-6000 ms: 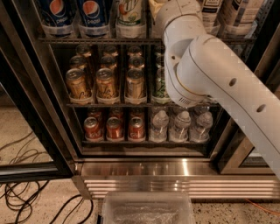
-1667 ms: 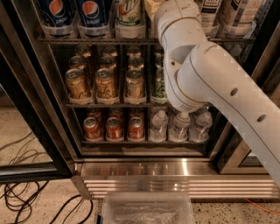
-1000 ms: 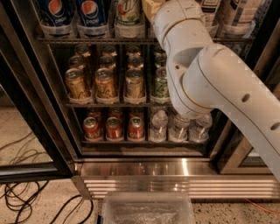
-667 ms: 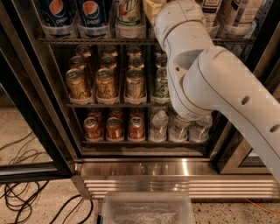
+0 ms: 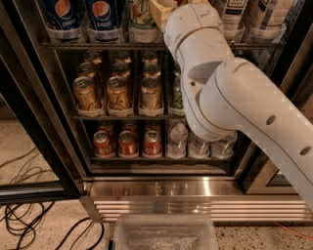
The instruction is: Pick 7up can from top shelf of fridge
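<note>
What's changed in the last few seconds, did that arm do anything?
The white arm swung slightly left, bringing the gripper, at the picture's top edge, closer to the 7up can on the top shelf. The cans and bottles stayed put.

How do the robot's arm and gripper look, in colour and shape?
The thick, matte white arm has rounded segments, thin joint seams and small dark holes. The pale cream-yellow gripper, at the picture's top edge, is blocky.
</note>
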